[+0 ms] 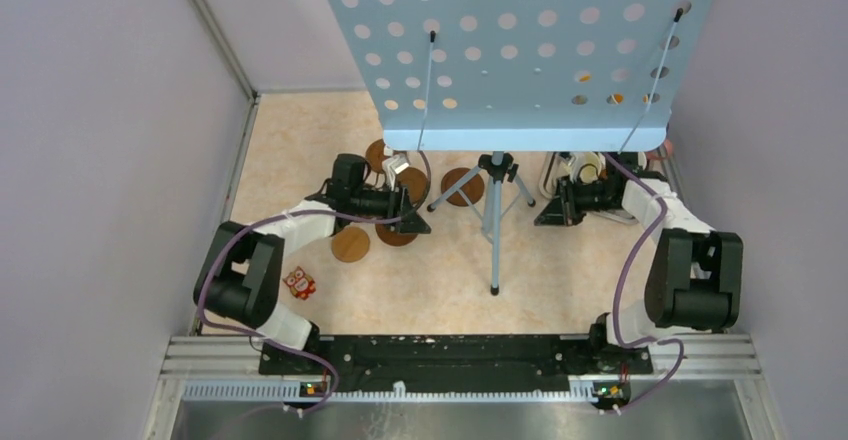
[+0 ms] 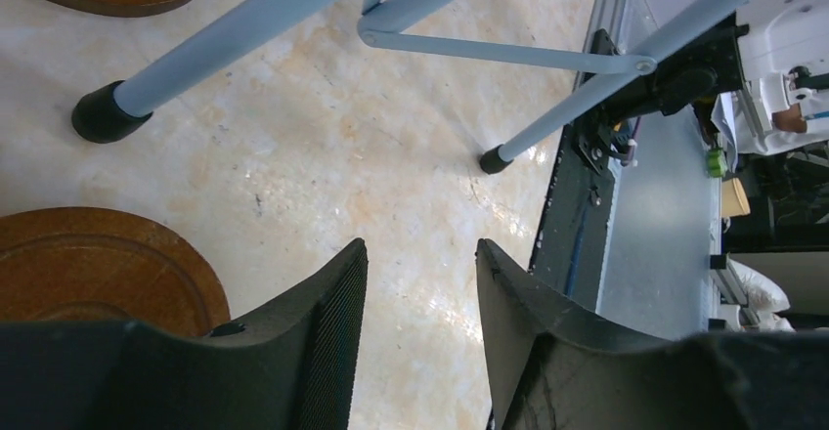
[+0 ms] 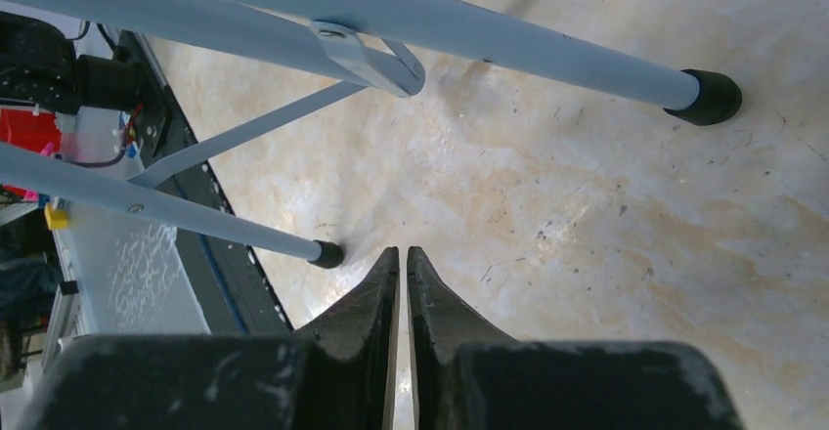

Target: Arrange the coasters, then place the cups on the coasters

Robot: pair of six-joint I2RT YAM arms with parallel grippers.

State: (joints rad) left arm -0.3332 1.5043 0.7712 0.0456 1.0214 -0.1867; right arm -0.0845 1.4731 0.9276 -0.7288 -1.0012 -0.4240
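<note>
— How many coasters (image 1: pixel 463 187) do you see?
— From above I count five, on the left half of the surface (image 1: pixel 560 280) around my left jaws. Four are dark and rimmed. The lighter coaster (image 1: pixel 350 244) is flat and nearest. There is one red owl (image 1: pixel 299 283). I cannot count the cups, because the music stand (image 1: pixel 520 50) covers them.
— And your jaws?
— My left jaws are part-open on nothing, beside a dark disc whose grooved rim only that wrist view shows. My right jaws are nearly closed and empty, over bare surface.
</note>
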